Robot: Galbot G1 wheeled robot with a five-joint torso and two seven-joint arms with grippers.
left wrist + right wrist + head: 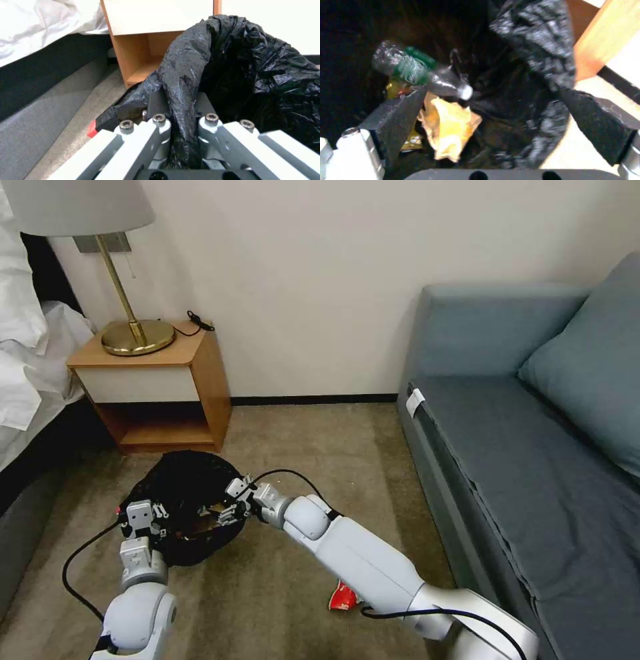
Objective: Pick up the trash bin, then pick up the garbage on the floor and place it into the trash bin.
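Pinching a fold of the trash bin's thin, slippery black liner, the left gripper likely needs the stiffer rim, while the right gripper gapes empty over the bottle inside.

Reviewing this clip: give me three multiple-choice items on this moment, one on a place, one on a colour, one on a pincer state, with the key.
1. Where is the red snack wrapper?
A in the bin
B on the floor
C on the sofa

2. The bottle label's colour?
A green
B blue
C white

3. The left pincer is:
A open above the carpet
B shut on the trash bin liner
C holding a bottle

Key: 1 B, it lies on carpet beside the right arm; 2 A, green band in the right wrist view; 3 B, black plastic is pinched between its fingers. The right pincer is open over the bin.
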